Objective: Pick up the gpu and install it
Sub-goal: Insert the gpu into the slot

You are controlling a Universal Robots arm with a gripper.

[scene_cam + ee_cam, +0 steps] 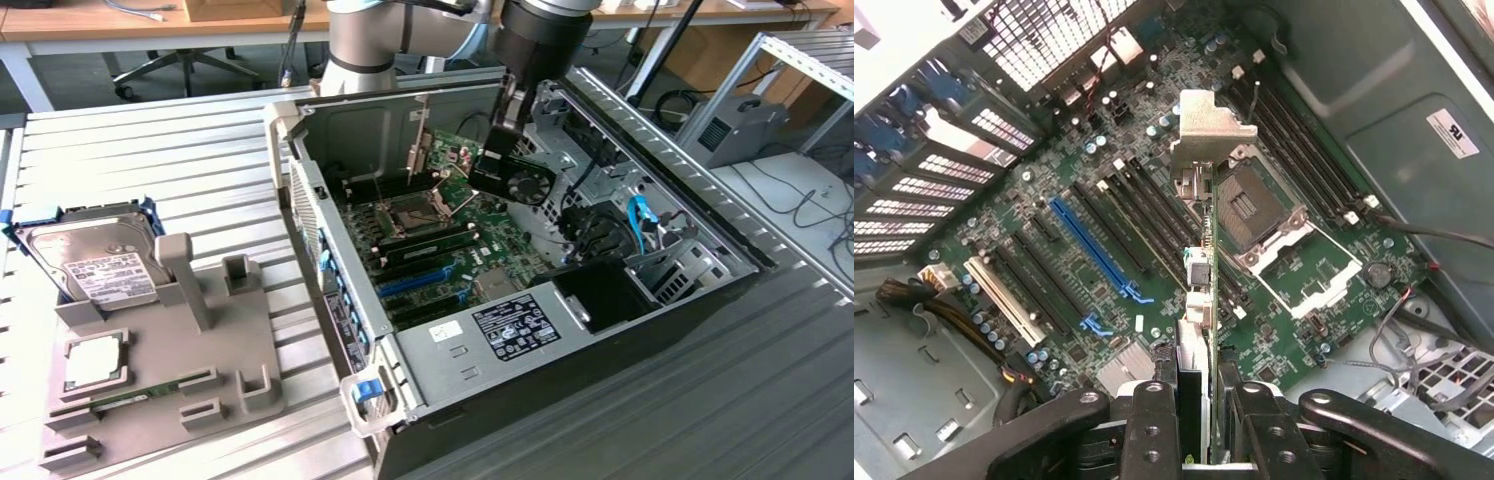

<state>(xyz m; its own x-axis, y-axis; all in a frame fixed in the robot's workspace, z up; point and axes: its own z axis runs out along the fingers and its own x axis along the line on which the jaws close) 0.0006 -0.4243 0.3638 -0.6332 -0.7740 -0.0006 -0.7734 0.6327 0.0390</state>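
Now, gripper: clamping the gpu along one edge, jaws standing partly closed with a finger pressing on each face of the card.
Card's place: hanging inside the open computer case, above the motherboard and not touching it, hovering close to the CPU socket.
Silver bracket: sitting at the end of the card farthest from the fingers.
Black fan: showing on the face turned toward the exterior camera.
Blue slot: lying on the board to one side of the card, apart from it.
Grey tray: resting on the slatted table at the exterior view's left of the case, carrying the hard drive, leaning at a tilt, and the memory stick, lying flat.
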